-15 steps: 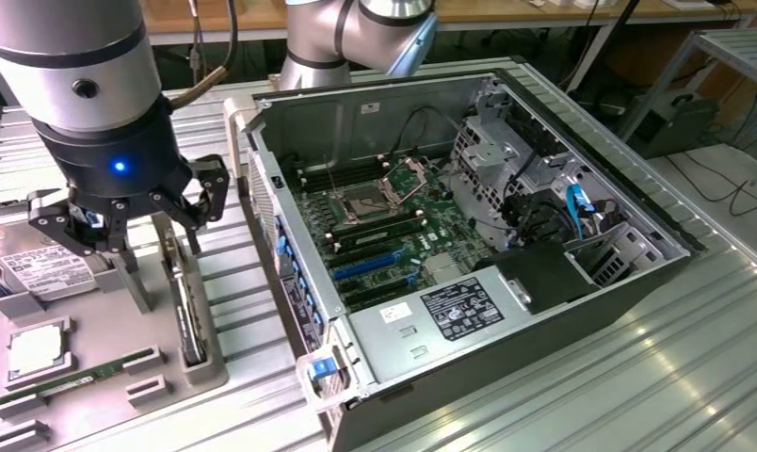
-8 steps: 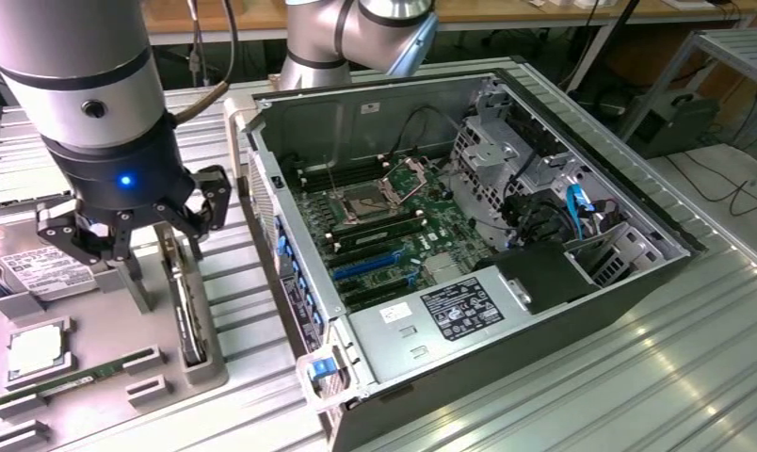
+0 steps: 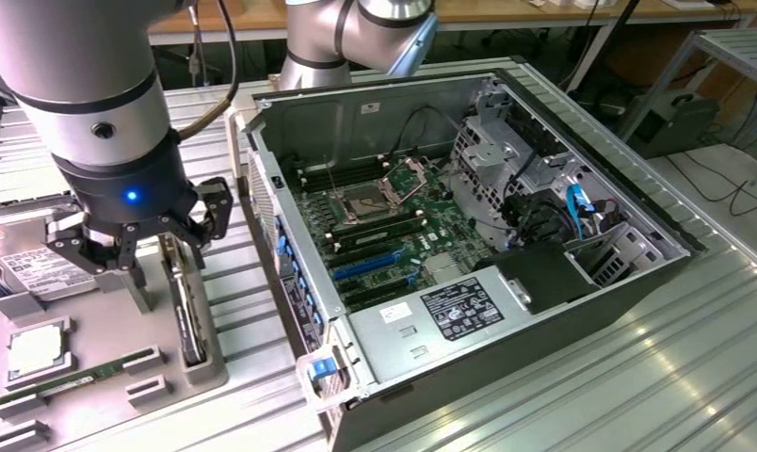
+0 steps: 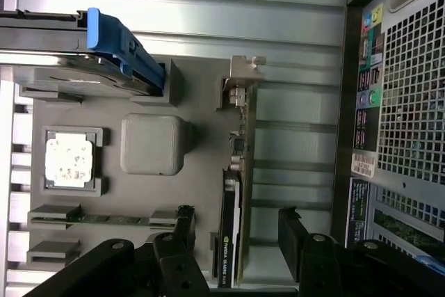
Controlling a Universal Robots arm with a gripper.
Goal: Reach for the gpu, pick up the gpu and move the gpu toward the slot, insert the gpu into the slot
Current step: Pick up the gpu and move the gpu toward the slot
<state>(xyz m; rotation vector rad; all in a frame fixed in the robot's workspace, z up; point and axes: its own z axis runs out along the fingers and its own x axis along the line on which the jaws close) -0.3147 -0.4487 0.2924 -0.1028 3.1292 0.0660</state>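
Step in hand: step 1, the reach. The gripper (image 3: 134,252) hangs over the grey tray (image 3: 103,325) at the ext. view's left, beside the open computer case (image 3: 353,122). Its fingers are spread wide & hold nothing. In the wrist view 2 black fingertips (image 4: 184,215) sit either side of the gpu (image 4: 235,193), 1 per face. A gap shows on each side, so no contact yet.

The gpu stands on its long edge in a holder on the tray's case side, not lifted. Its silver bracket (image 4: 245,74) is at the end away from the fingers. Also on the tray are a hard drive (image 3: 37,271), a processor chip (image 3: 33,347) & a memory stick (image 3: 71,381), none btwn the fingers.

The slot (image 3: 366,271) is a blue strip on the green board (image 3: 392,221) inside the case, bare & well apart from the gpu. Pick-up & insert are not begun, so the task looks early.

My read on what the grip calls for: fingers square to the card's 2 flat faces, low enough to catch the board & not just its top edge, & clear of the holder walls. The card is thin & upright, so an off-centre squeeze could twist it in the holder.
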